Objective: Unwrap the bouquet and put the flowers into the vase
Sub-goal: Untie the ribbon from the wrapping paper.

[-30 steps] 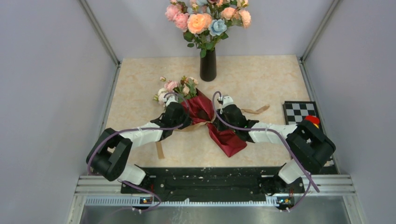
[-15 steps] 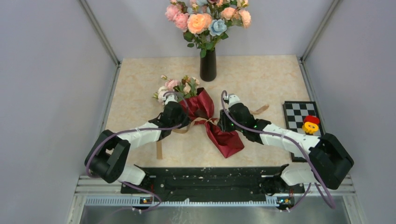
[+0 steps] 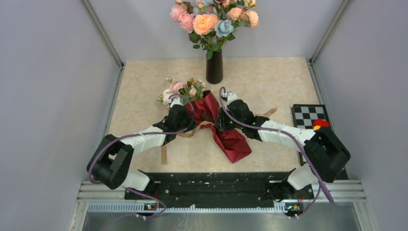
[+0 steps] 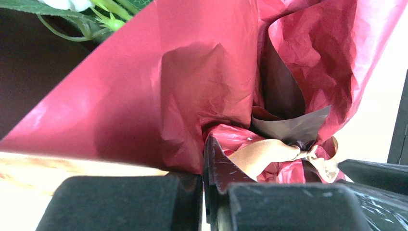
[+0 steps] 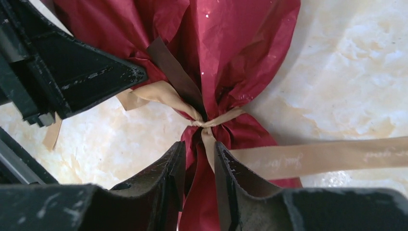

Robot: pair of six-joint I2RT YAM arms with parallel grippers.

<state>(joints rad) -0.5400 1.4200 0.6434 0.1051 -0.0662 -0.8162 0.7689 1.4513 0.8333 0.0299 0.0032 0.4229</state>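
Note:
The bouquet (image 3: 226, 137) lies mid-table in maroon crinkled paper, its flowers (image 3: 180, 89) pale at the far-left end. A tan ribbon (image 5: 308, 156) is knotted (image 5: 199, 122) round its waist. My right gripper (image 5: 198, 149) stands slightly open just below the knot, with one ribbon strand and a paper fold between its fingers. My left gripper (image 4: 204, 163) is shut and pressed against the paper's left side by the ribbon loop (image 4: 264, 154). I see the paper's edge between its pads. The black vase (image 3: 214, 67) stands at the back, apart from both grippers.
Large peach, pink and blue blooms (image 3: 211, 21) fill the vase. A checkerboard (image 3: 308, 114) with a red button (image 3: 321, 123) lies at the right edge. Loose ribbon ends trail left (image 3: 164, 154) and right (image 3: 267, 113). Walls enclose the table on three sides.
The right gripper has opened. It drew back to the right, then returned left to the knot. The bouquet's narrow end shifted slightly left. The left gripper has stayed put.

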